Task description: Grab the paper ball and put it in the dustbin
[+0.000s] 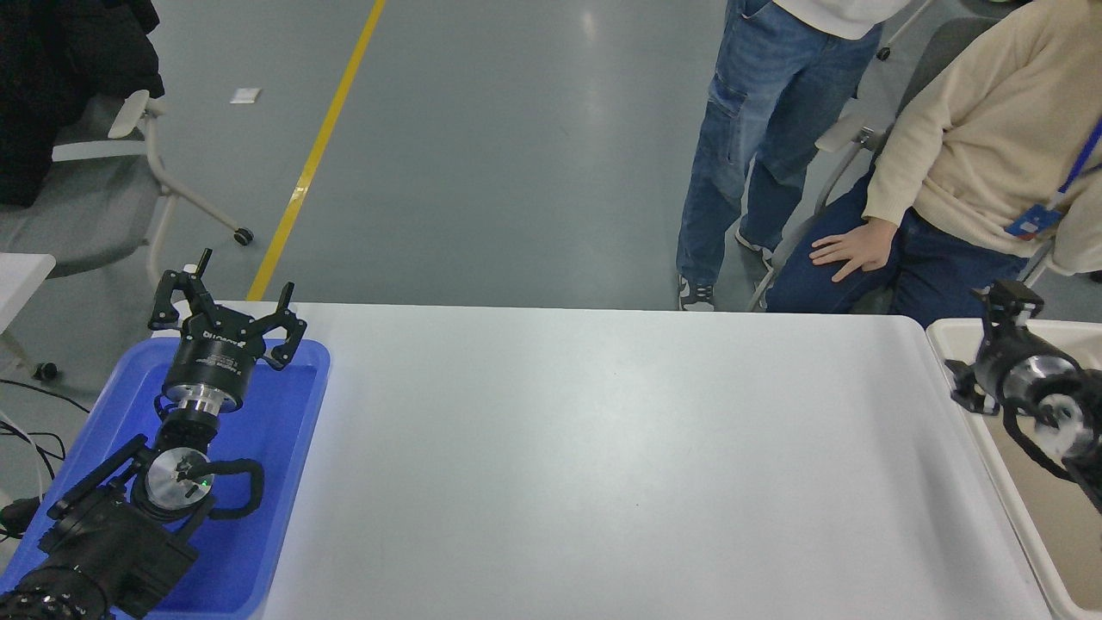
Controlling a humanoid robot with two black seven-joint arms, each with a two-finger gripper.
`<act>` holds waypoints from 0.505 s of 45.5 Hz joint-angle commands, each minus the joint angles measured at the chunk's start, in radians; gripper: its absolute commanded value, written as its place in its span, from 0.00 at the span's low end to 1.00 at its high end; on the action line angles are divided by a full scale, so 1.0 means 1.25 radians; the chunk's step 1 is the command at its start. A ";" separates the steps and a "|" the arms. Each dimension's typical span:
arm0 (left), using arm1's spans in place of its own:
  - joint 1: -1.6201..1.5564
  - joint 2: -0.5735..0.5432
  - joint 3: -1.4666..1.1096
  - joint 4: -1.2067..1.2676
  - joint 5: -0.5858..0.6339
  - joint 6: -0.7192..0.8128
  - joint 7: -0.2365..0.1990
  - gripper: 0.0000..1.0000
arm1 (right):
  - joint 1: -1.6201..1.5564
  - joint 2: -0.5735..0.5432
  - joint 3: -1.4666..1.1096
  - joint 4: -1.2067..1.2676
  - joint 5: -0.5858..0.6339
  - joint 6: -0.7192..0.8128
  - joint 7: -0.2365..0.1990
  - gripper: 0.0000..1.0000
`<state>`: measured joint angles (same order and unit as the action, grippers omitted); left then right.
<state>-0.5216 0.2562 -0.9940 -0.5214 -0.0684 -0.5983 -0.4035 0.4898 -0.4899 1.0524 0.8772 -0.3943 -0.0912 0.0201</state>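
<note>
The dustbin [939, 334], a beige bin with a thick cream rim, stands at the table's right end. My right gripper [980, 344] reaches in from the right edge and hovers over the bin's left rim, open, with nothing between its fingers [1006, 299]. No paper ball shows anywhere; the arm covers part of the bin's inside. My left gripper [225, 303] is parked open over the blue tray [284, 448] at the lower left.
The white table [620, 465] spans the middle. At its far right side one person stands in jeans [749, 138], and another sits in a cream sweater [973, 146] with a hand [848, 250] on one knee. A chair [146, 164] stands at the far left.
</note>
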 commanded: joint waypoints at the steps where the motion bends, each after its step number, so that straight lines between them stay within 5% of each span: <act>1: 0.000 0.000 0.000 0.000 -0.001 0.000 0.000 1.00 | -0.041 0.105 0.050 0.054 0.000 0.004 0.252 1.00; 10: 0.000 0.000 0.000 0.000 -0.001 0.000 0.000 1.00 | -0.069 0.151 0.015 0.069 -0.011 -0.002 0.395 1.00; 23: 0.000 0.000 0.000 0.000 0.001 0.000 0.000 1.00 | -0.080 0.164 -0.022 0.024 -0.040 -0.028 0.415 1.00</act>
<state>-0.5215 0.2562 -0.9940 -0.5214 -0.0685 -0.5984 -0.4034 0.4062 -0.3142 1.0601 0.9476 -0.4113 -0.1023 0.4647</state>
